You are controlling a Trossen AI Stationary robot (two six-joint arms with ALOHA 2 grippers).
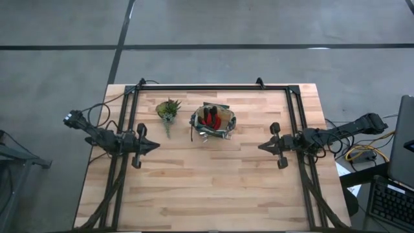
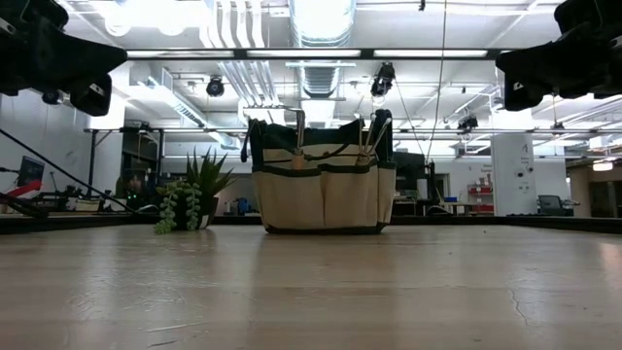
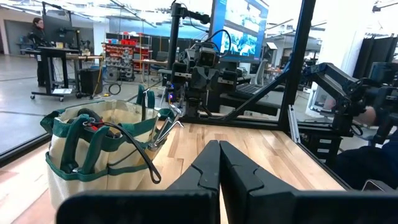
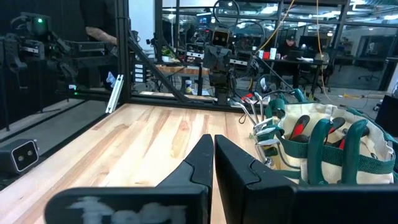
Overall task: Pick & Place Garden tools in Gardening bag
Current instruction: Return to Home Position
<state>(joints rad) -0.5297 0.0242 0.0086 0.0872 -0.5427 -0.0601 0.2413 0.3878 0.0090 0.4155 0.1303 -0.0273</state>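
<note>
The tan gardening bag with dark green trim stands upright on the table's far middle. Metal-tined forks stick out of its side pockets, and red-and-black items sit inside it. It also shows in the low view, the left wrist view and the right wrist view. My left gripper is shut and empty, above the table left of the bag. My right gripper is shut and empty, above the table right of the bag.
A small spiky green plant stands just left of the bag, also in the low view. A dark frame runs along the table's far edge and sides. Bare wood fills the near half.
</note>
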